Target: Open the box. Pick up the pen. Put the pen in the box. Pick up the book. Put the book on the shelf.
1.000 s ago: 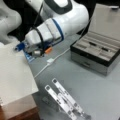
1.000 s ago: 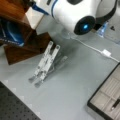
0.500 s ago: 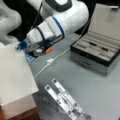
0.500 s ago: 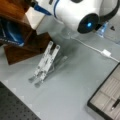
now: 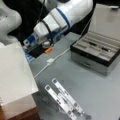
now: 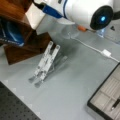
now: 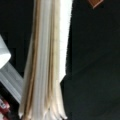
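We log the box (image 5: 100, 53) open with the pen (image 6: 115, 103) inside. The book (image 5: 15, 72) lies on the shelf (image 5: 20, 110); the gripper (image 5: 31, 46) sits at its edge, grip cannot be told.

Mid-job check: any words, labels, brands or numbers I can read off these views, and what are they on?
None can be read.
Open box: no lettering shows on its sides or lid.
Book lying on the shelf: cover plain white.
Blue object inside the shelf: pale marks, too blurred to read.
Blue part by the pincer: white patches, too blurred to read.
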### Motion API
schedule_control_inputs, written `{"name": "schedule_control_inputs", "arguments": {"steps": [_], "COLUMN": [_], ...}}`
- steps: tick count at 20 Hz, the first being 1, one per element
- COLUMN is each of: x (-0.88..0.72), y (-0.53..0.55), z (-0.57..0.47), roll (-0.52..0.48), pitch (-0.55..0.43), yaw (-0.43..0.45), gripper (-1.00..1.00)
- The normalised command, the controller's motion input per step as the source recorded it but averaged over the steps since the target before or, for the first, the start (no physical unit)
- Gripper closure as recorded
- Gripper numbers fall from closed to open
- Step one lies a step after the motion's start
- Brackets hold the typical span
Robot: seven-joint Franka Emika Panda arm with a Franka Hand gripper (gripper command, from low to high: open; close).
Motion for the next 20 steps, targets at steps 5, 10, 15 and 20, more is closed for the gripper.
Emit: {"name": "schedule_control_inputs", "arguments": {"steps": [5, 10, 15, 20], "x": [0.26, 0.33, 0.34, 0.3], "y": [0.3, 0.27, 0.19, 0.1], "z": [0.08, 0.03, -0.04, -0.04], "roll": [0.436, 0.408, 0.496, 0.511], "pitch": [-0.134, -0.09, -0.113, -0.16], "yaw": [-0.294, -0.332, -0.379, -0.334], "gripper": [-1.0, -1.0, -1.0, -1.0]}}
